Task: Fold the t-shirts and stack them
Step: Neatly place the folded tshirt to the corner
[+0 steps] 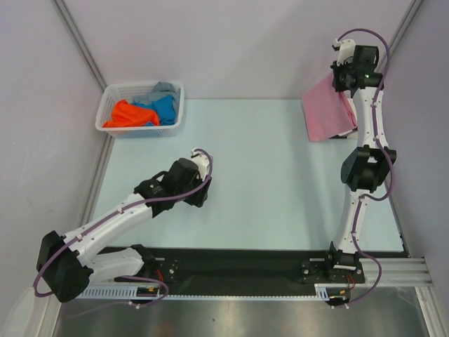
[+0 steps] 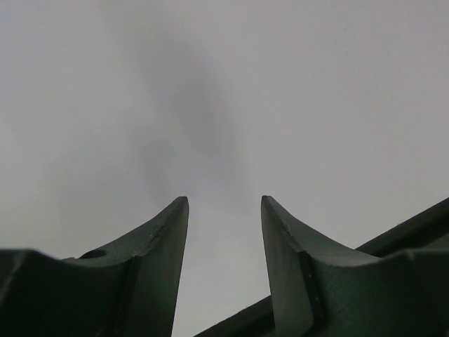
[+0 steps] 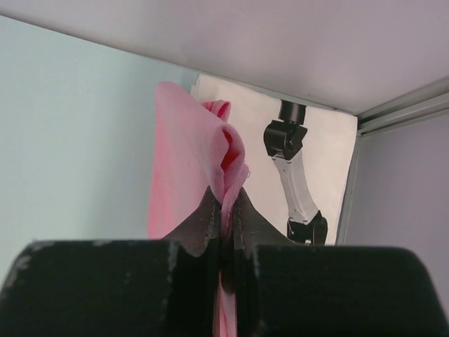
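White arms (image 1: 112, 219), black joints (image 1: 366, 168), purple cables (image 1: 359, 31)

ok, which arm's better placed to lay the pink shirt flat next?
Right. The right hand is shut on the pink t-shirt, lifted at the far right corner of the table. The left hand is open and empty, mid-table, well apart from the cloth.

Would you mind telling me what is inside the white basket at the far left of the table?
The basket holds crumpled orange cloth, blue cloth and grey cloth. Anything beneath them is covered and cannot be seen.
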You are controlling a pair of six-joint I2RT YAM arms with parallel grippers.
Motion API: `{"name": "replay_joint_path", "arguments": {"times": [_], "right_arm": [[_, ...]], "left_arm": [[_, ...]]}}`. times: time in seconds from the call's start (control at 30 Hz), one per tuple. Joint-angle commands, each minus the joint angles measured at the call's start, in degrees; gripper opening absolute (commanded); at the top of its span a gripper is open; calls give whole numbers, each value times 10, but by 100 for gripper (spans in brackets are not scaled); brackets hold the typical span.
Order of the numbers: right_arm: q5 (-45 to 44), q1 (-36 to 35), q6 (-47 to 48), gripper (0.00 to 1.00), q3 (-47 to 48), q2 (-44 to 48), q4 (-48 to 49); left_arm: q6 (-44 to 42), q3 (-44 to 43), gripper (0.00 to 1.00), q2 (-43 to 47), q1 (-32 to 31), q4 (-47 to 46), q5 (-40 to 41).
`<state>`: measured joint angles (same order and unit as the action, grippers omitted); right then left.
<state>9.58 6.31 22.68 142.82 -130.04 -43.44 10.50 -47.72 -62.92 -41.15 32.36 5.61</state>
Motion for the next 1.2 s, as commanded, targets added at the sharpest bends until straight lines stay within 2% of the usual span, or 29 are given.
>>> {"name": "replay_joint_path", "arguments": {"times": [0.0, 1.17], "right_arm": [[9, 6, -6, 0, 40, -1, 45], [-26, 49, -37, 0, 83, -96, 139]], "left_arm": [[1, -8, 51, -3, 5, 2, -8], [5, -40, 51, -70, 14, 14, -9]]}}
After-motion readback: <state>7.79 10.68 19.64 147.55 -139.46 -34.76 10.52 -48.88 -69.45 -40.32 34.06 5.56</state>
